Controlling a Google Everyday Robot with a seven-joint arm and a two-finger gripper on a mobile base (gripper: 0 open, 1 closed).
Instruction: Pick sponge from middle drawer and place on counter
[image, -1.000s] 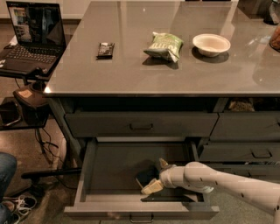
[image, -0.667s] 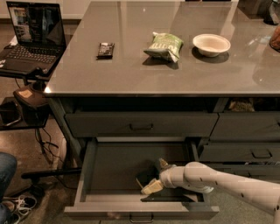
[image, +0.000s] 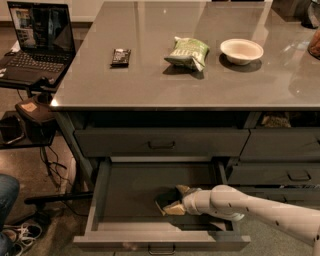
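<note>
The middle drawer (image: 125, 192) is pulled out below the counter (image: 150, 75). The sponge (image: 164, 200), dark on top with a yellow edge, lies on the drawer floor right of centre. My gripper (image: 176, 200) reaches into the drawer from the right on the white arm (image: 250, 205). It is down at the sponge, right against it. The sponge's right part is hidden behind the gripper.
On the counter lie a dark phone-like object (image: 120, 56), a light-green snack bag (image: 187, 52) and a white bowl (image: 241, 50). A laptop (image: 37, 40) stands on a side stand at the left. A person's leg and shoe (image: 10, 220) are at the lower left.
</note>
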